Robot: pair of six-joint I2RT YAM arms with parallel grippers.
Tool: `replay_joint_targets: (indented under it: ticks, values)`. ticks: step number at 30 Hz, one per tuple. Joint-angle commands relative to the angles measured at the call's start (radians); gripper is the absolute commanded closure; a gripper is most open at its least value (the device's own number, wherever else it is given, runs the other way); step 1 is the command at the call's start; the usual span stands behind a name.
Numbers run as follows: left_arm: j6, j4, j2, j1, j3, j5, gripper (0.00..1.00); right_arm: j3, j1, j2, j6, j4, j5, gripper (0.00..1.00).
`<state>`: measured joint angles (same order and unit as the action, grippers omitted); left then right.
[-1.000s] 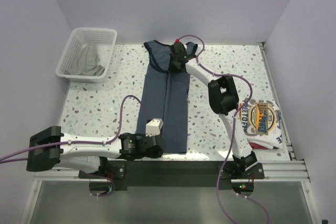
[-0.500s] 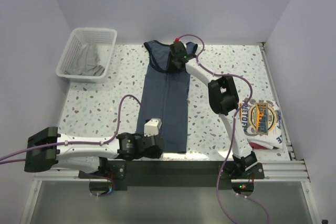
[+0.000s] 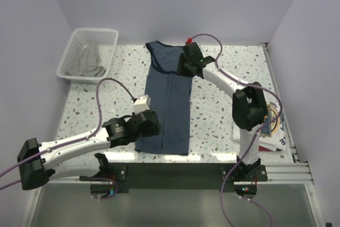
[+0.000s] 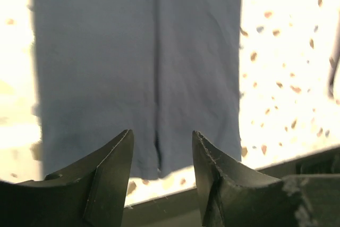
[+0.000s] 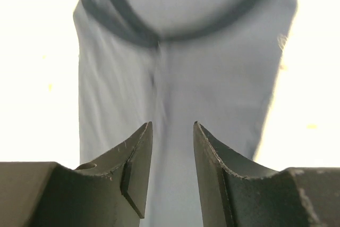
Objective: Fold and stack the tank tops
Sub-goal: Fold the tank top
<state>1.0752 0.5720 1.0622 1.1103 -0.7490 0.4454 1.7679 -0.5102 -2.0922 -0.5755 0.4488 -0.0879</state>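
Left wrist: slate-blue tank top (image 4: 138, 67) lies beneath parted left gripper (image 4: 162, 137).

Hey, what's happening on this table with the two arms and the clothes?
Two robot arms are folding tank tops. The blue tank top lies on the table, folded lengthwise into a long strip. The left gripper is over its near end and the right gripper is over its neck end. Both are open and hold nothing. A white tank top with a round graphic sits folded at the right edge, partly behind the right arm. A basket at the far left holds grey cloth.
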Motion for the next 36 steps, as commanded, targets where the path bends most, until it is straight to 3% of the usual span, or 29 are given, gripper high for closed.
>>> replay_joint_targets:
  ticks: [1, 5, 14, 17, 22, 36]
  values:
    - [-0.081, 0.052, -0.039, -0.095, 0.002, 0.020, 0.44, -0.200, -0.017, 0.216, -0.003, -0.007, -0.010, 0.60]
    - [-0.093, 0.069, -0.073, -0.243, 0.072, -0.071, 0.42, -0.526, -0.129, 0.408, -0.040, -0.013, -0.049, 0.60]
    - [-0.054, 0.108, -0.143, -0.334, 0.184, -0.211, 0.40, -1.051, -0.264, 0.855, -0.248, 0.047, 0.000, 0.60]
    - [-0.060, 0.094, -0.162, -0.334, 0.226, -0.252, 0.34, -1.131, -0.297, 0.947, -0.296, 0.059, 0.052, 0.59]
    - [-0.026, 0.111, -0.177, -0.334, 0.272, -0.297, 0.35, -1.200, -0.314, 1.005, -0.349, 0.030, 0.142, 0.59]
    - [0.077, 0.154, -0.252, -0.337, 0.364, -0.330, 0.51, -1.259, -0.372, 0.992, -0.426, -0.035, 0.237, 0.59]
